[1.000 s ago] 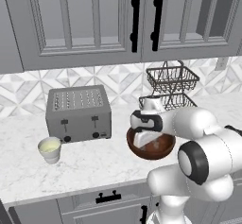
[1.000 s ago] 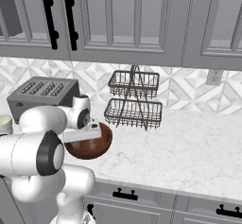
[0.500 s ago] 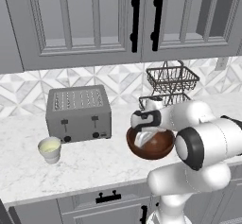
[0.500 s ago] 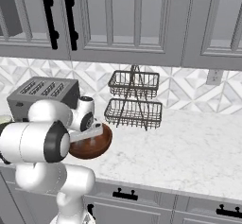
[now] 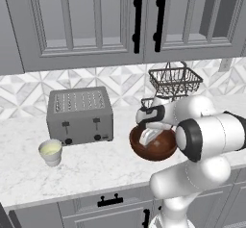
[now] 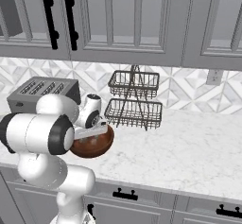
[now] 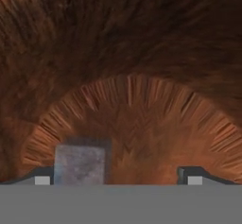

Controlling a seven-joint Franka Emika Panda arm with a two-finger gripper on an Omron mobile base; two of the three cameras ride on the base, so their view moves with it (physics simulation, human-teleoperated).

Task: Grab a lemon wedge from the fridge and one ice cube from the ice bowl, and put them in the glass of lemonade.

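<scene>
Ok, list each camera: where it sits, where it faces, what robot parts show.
Left base view: behind-left, facing the counter; arm lower right, gripper in the ice bowl.
Right base view: behind-right; arm lower left, same ice bowl.
Hand view: on the hand, facing the bowl's floor, ice cube by one fingertip.
Both base views share the toaster.

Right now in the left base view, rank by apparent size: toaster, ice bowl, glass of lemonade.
1. The boxy silver toaster, largest.
2. The round reddish-brown ice bowl, partly hidden by the arm.
3. The small whitish glass of lemonade, clearly smallest.
The glass stands slightly nearer the camera, yet looks smallest.
</scene>
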